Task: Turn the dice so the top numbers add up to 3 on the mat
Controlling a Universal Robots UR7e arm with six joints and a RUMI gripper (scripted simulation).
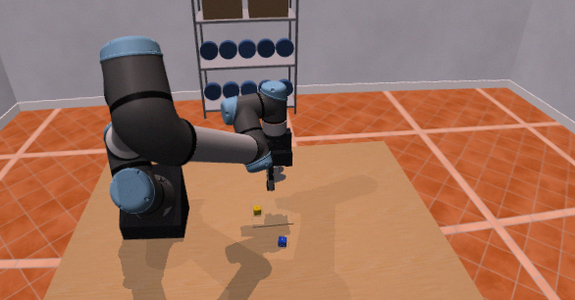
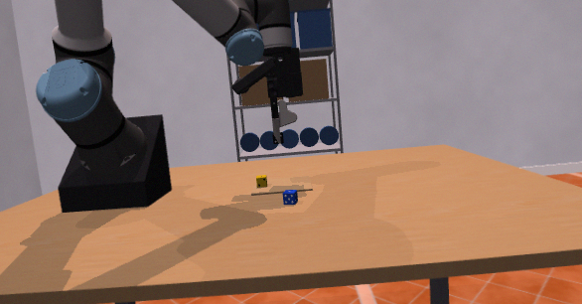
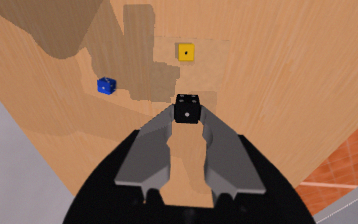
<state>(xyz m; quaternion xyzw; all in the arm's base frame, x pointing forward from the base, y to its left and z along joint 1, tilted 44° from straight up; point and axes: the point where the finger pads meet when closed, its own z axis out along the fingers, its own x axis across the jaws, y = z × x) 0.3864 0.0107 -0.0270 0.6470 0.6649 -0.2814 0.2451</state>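
Note:
My gripper [image 3: 186,105] is shut on a black die [image 3: 187,108] and holds it well above the table; it shows one white pip toward the wrist camera. In the top and exterior views the gripper [image 1: 270,186] [image 2: 277,137] hangs above the dice. A yellow die [image 1: 256,210] [image 2: 261,180] [image 3: 186,52] sits flat with one pip on top, on the light mat [image 3: 190,65] as far as I can tell. A blue die [image 1: 282,241] [image 2: 290,197] [image 3: 106,85] lies flat nearer the front; its top number is too small to read. The mat is pale and thin [image 1: 272,225].
The robot base [image 1: 152,207] stands on the left part of the table. A shelf rack [image 1: 245,40] with boxes and dark blue balls stands behind the table. The table's front edge [image 2: 298,269] is near the exterior view.

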